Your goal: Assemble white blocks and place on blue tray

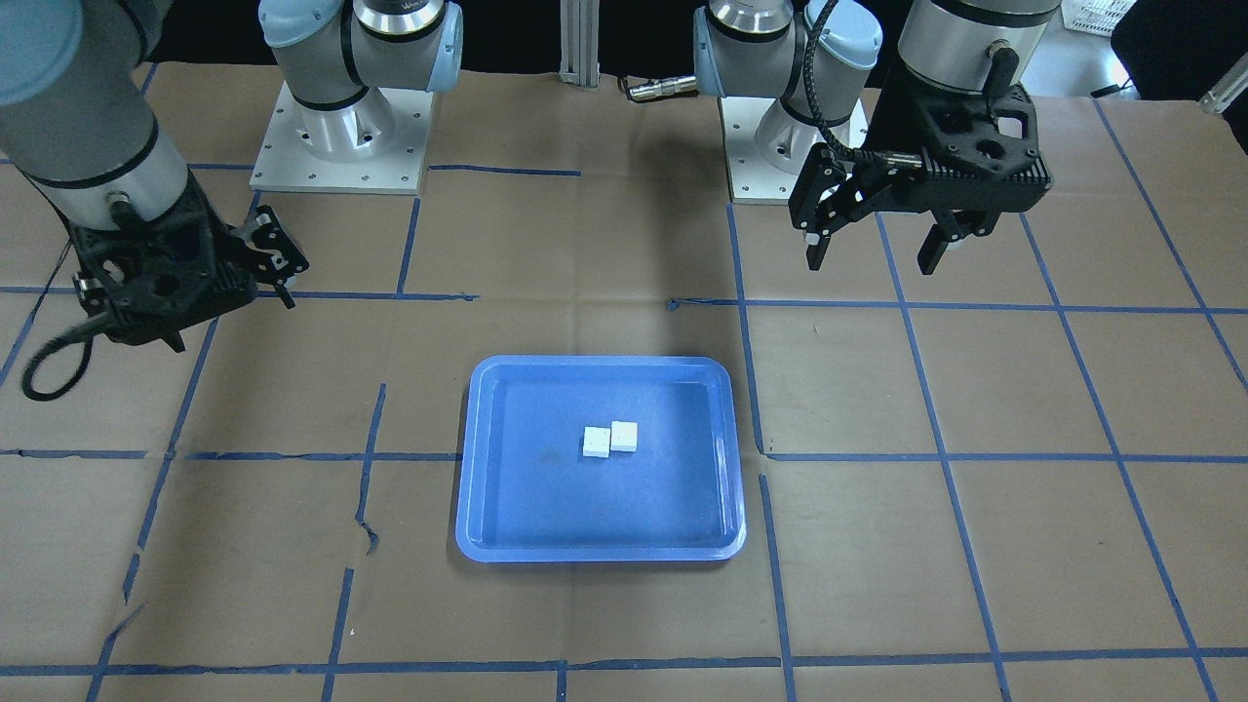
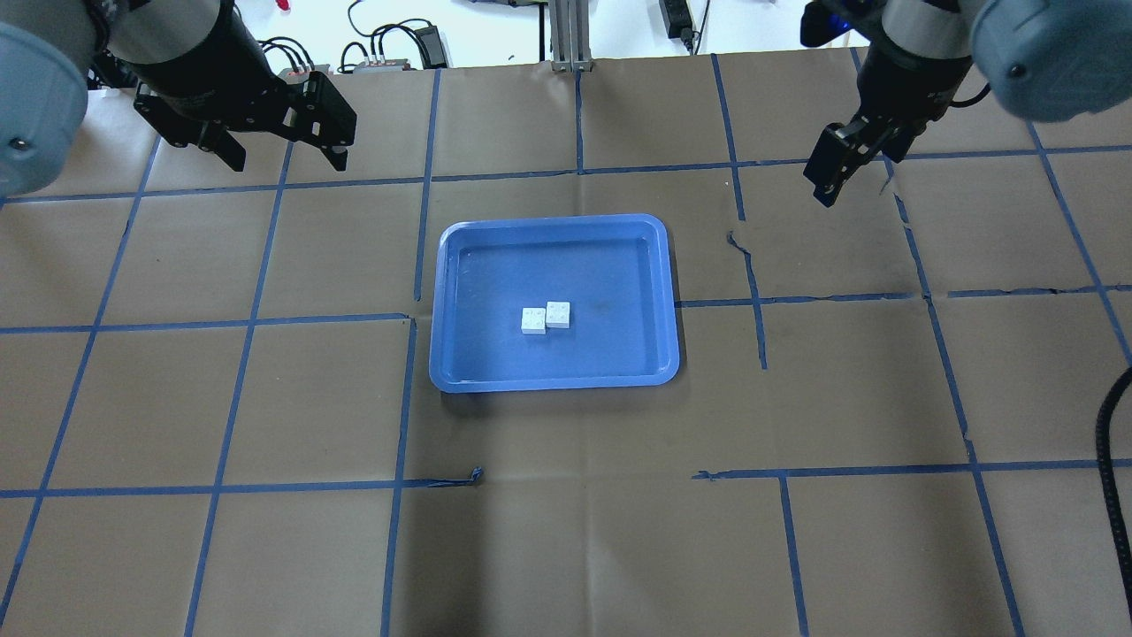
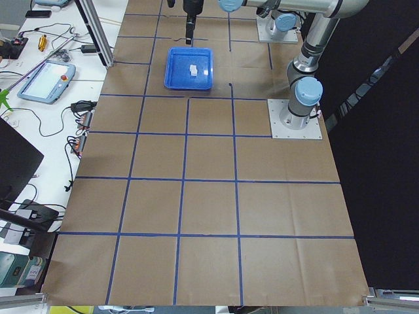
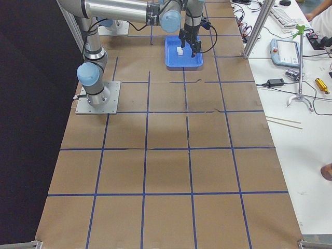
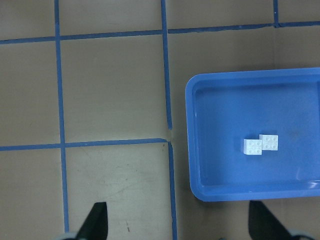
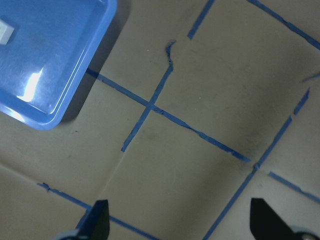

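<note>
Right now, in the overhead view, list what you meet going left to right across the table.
left gripper → blue tray, its left rim → white blocks, side by side inside the tray → right gripper

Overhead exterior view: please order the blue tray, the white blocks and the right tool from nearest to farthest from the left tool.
From left tool:
1. blue tray, table centre
2. white blocks, inside the tray
3. right tool, opposite side

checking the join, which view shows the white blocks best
Left wrist view: the white blocks show their studs, side by side, offset. Overhead and front show them smaller; side views, mere specks; right wrist, a sliver at the frame edge.
</note>
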{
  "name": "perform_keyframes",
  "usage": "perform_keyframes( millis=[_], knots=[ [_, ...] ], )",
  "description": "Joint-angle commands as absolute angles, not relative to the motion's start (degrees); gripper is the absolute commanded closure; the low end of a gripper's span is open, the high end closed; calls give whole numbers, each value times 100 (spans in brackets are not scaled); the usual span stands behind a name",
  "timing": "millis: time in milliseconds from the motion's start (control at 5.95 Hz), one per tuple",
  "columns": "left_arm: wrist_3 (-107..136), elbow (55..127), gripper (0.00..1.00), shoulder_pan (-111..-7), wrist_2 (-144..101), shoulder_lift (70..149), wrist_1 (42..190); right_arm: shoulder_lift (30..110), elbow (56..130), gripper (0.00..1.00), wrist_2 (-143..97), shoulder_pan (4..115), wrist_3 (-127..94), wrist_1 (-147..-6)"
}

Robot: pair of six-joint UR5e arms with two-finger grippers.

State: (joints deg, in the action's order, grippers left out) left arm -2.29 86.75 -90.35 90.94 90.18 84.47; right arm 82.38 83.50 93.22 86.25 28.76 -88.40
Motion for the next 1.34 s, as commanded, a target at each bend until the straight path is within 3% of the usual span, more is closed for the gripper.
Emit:
perform_keyframes(
  millis=[0, 504, 1176],
  knots=[
    [-229, 8666, 1, -9035, 9097, 9018, 8446, 8270, 7614, 0, 9440, 8456, 1228, -7765],
    [-229, 8666, 1, -9035, 9097, 9018, 8455, 8332, 7374, 0, 8974, 8901, -1059, -7673],
    [-229, 8675, 1, -9035, 9097, 9018, 8455, 8586, 8164, 0, 9149, 9070, -1063, -7952]
  ],
)
